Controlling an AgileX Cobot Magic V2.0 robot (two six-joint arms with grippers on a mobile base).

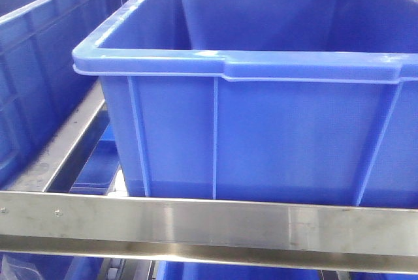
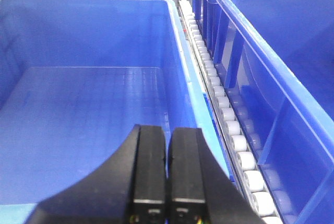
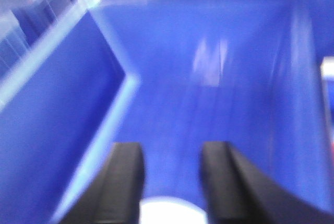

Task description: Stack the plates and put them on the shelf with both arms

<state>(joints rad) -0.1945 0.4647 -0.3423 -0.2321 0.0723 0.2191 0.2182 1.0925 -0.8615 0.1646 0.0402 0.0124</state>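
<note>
Front-facing view is basically all one big blue plastic crate (image 1: 261, 117) sitting on the brushed stainless-steel shelf (image 1: 196, 224), with the flat front rail running right across the bottom and a second blue crate (image 1: 39, 51) off to the side past a steel side rail. No arms in that shot. Left wrist cam: the left gripper (image 2: 168, 182) has its two black fingers (image 2: 148, 172) pressed together with only a hairline seam between them, nothing held, and it hangs over the open inside of a blue crate (image 2: 83, 109). Just beyond the fingers on one side there's a row of small white rollers (image 2: 224, 114) running between that crate and the next one. Right wrist cam is pretty blurry, but the right gripper (image 3: 172, 182) has its fingers (image 3: 125, 182) spread apart, and a pale blue-white round plate (image 3: 172, 211) edge peeks out low between them, inside another blue crate (image 3: 209, 104). Can't tell if the fingers touch it.
</note>
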